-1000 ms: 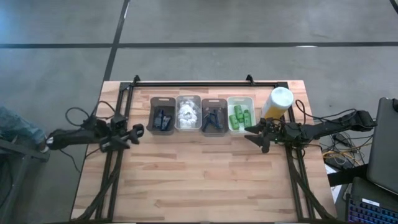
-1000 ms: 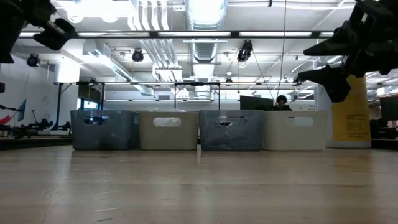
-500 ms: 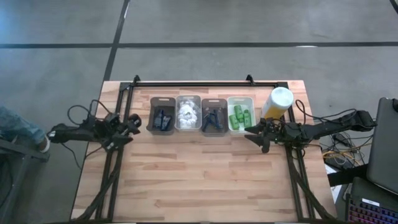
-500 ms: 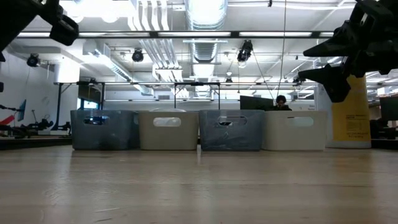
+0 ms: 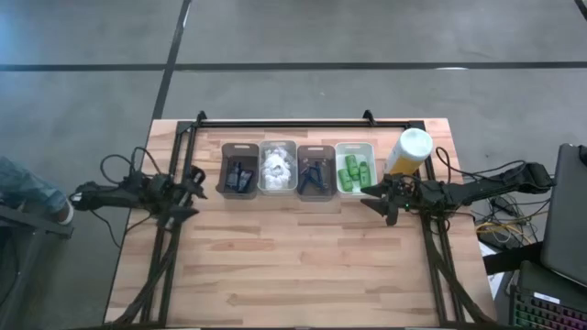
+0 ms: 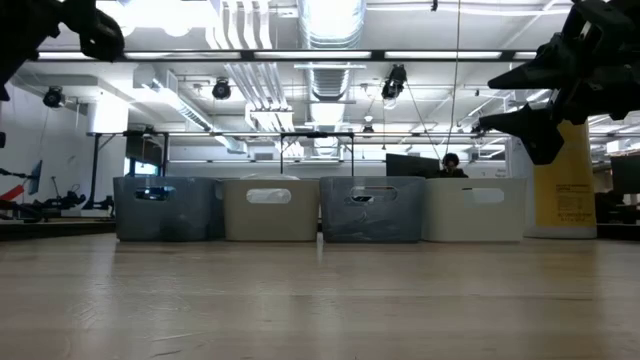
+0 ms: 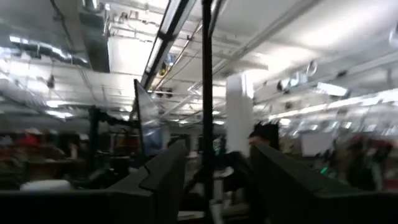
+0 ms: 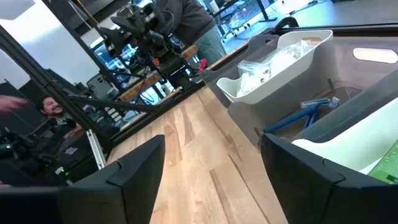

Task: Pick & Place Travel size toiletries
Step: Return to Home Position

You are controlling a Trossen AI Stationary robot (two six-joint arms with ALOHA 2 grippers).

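Observation:
The travel size toiletries lie in four bins in a row at the table's far side. Black tubes fill the left grey bin. White packets are in the white bin beside it. Blue razors lie in the second grey bin, and green bottles in the right white bin. My left gripper hovers open, left of the row, tipped up toward the room. My right gripper hovers open just near of the green-bottle bin, level, nothing between its fingers.
A tall yellow bottle with a white cap stands right of the bins, close to my right arm. A black bar runs along the far edge. Bare wood spreads over the near half. People and desks show beyond the table.
My left gripper has rolled about its own axis and swung a little toward the table's far edge, staying above the table and open. My right arm has kept still. Nothing in the bins has moved.

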